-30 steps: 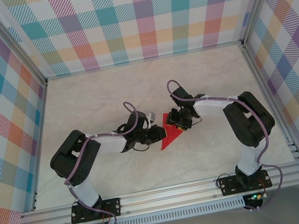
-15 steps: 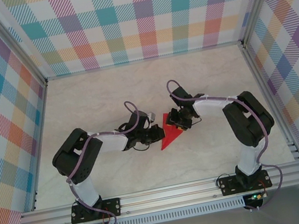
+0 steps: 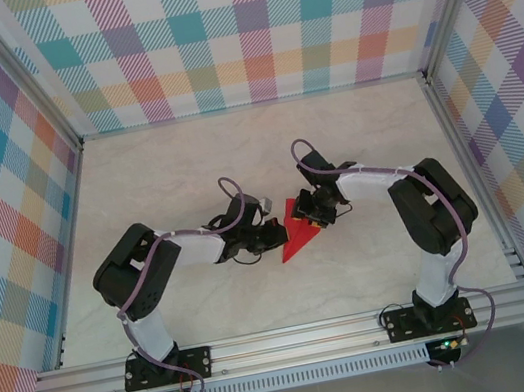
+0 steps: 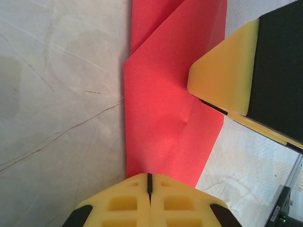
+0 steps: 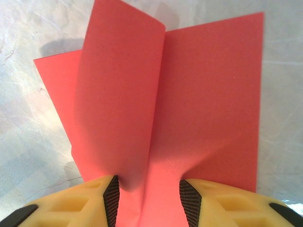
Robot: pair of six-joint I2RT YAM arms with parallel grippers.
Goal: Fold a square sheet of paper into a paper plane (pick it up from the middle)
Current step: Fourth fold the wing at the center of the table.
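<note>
Left gripper (image 4: 149,177) nudged inward, closed, right gripper (image 5: 150,191) part-open astride red paper (image 3: 296,243), long axis diagonal, tip near-left

The sheet of paper (image 3: 294,234) is lying near the middle of the bench (image 3: 165,162), between the two arms. The left end effector (image 3: 267,236) is sitting at the sheet's left edge, touching it. The right end effector (image 3: 318,214) is resting on the sheet's far right part. From the right wrist, a raised flap is standing between that end effector's fingers (image 5: 94,201), with flat paper lying on either side of it.
</note>
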